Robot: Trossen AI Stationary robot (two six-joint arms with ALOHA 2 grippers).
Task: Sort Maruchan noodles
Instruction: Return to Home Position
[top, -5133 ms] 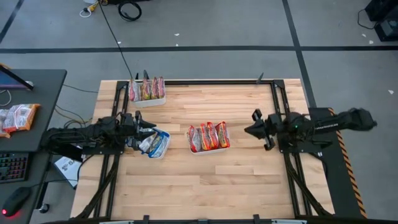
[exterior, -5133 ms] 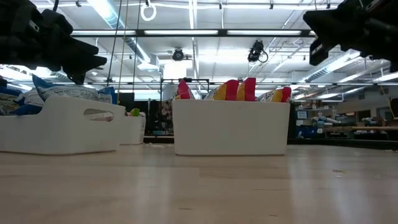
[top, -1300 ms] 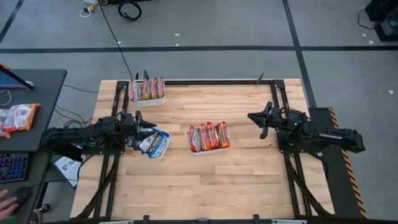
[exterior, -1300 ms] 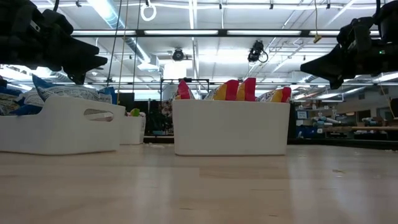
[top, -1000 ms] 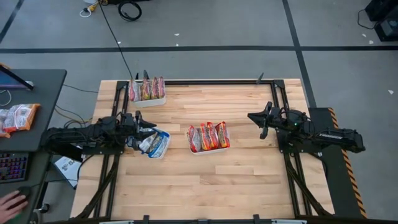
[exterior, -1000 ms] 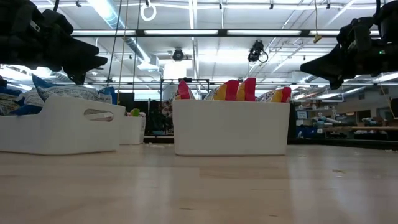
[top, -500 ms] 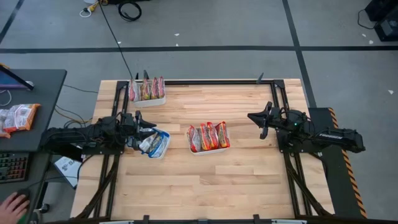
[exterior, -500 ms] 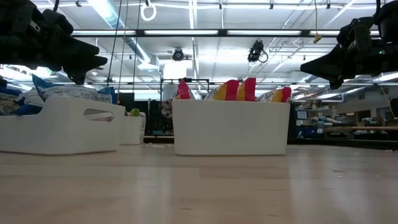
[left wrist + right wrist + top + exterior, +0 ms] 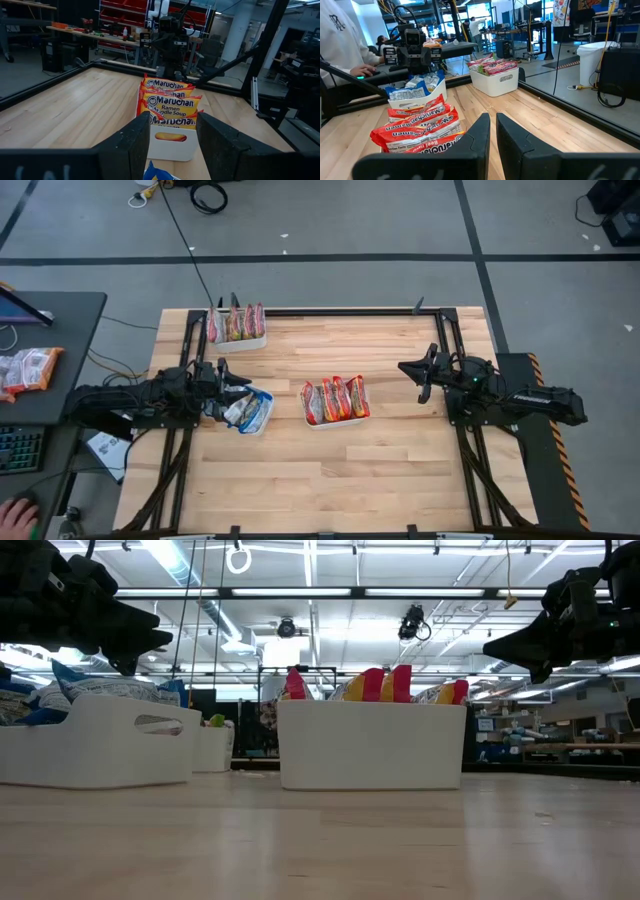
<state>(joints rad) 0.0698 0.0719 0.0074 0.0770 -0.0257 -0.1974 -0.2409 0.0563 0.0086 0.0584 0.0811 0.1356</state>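
Note:
Red-orange and yellow-orange Maruchan packets (image 9: 335, 397) stand on edge in a white tray (image 9: 336, 422) at the table's middle; they also show in the left wrist view (image 9: 170, 102) and the right wrist view (image 9: 420, 125). Blue-and-yellow packets (image 9: 250, 408) fill a white tray (image 9: 100, 740) at the left. Reddish packets (image 9: 236, 323) stand in a third tray (image 9: 500, 80) at the far left. My left gripper (image 9: 244, 385) hovers open and empty over the blue packets' tray. My right gripper (image 9: 403, 367) is shut and empty, above the table to the right of the middle tray.
Dark frame rails (image 9: 445, 350) run along the table's sides and far edge. A desk (image 9: 40, 360) left of the table holds more packets (image 9: 30, 367), and a person's hand (image 9: 15, 512) rests on the mouse at its near end. Bare wood lies along the near half of the table (image 9: 330, 480).

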